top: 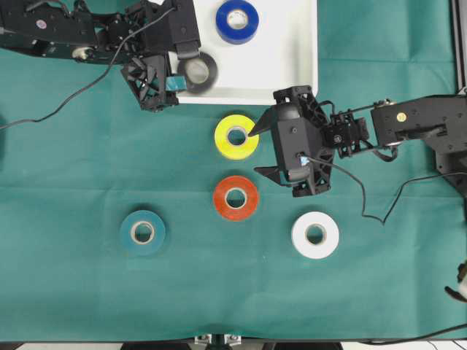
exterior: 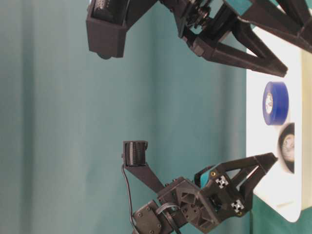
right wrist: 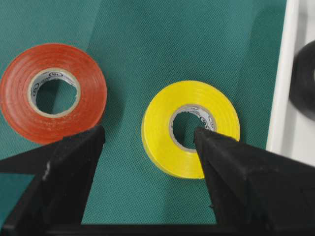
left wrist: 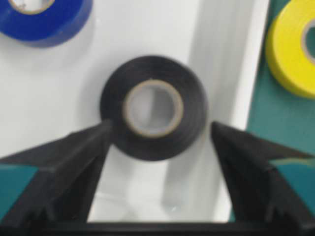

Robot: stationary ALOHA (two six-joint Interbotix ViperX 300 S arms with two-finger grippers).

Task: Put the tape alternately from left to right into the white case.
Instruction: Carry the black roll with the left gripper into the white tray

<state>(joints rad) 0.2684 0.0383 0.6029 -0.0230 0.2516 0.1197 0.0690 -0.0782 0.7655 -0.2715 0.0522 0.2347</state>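
From overhead, the white case (top: 306, 65) lies at the far edge of the green-covered tabletop (top: 73, 277), holding a blue tape roll (top: 237, 21) near its far side and a black tape roll (top: 198, 73) at its near left corner. The left gripper (top: 179, 69) hangs over that corner with its jaws parted, the black roll lying free between them. Just outside the case's near rim lies the yellow tape roll (top: 236, 136), then an orange tape roll (top: 236, 197); a teal tape roll (top: 142, 232) and a white tape roll (top: 314, 235) lie toward the near edge. The right gripper (top: 257, 149) hovers beside the yellow roll, jaws spread wide and holding nothing. The table-level view shows only the blue and black rolls inside the case, beyond both arms. The left wrist view shows a jaw on each side of the black roll. The right wrist view shows one jaw overlapping the yellow roll's core, the other between yellow and orange.
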